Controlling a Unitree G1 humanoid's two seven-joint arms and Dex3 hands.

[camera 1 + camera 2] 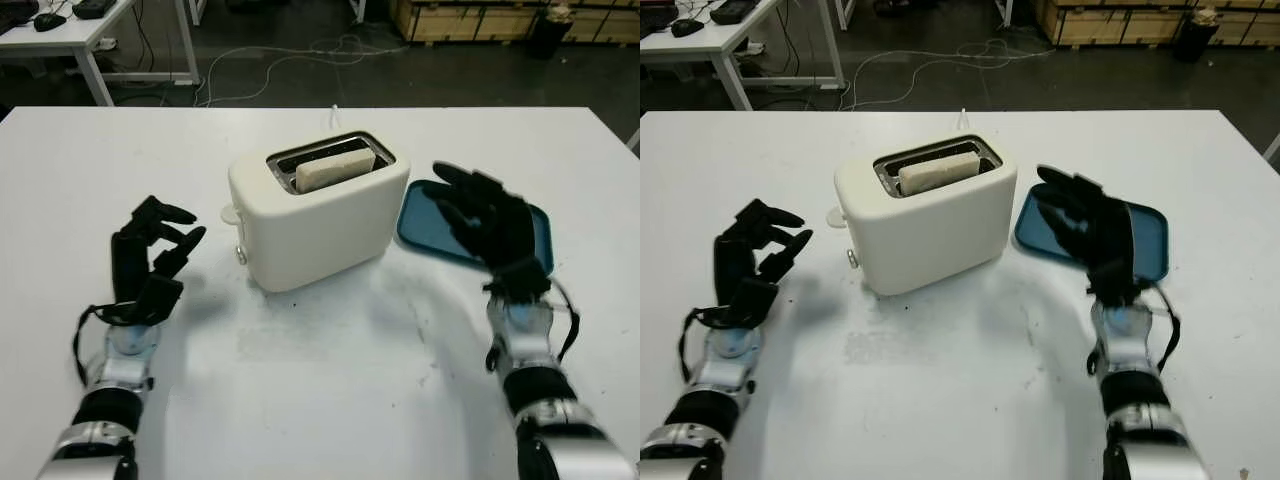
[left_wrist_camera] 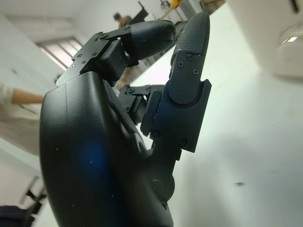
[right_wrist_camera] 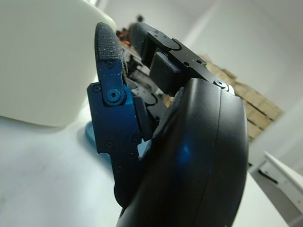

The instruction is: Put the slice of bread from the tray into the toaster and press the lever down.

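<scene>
Looking at it now, the bread slice (image 1: 333,171) sits in the toaster (image 1: 318,215) slot, so I'd bring my empty, half-curled left hand (image 1: 150,260) right onto the lever (image 1: 230,213) and push straight down, leaving the empty right hand (image 1: 490,225) hovering over the tray (image 1: 535,225).

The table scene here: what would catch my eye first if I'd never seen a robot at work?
A cream toaster stands mid-table with a bread slice upright in its slot. A black left hand hovers to its left, the right hand over a blue tray on its right.
</scene>
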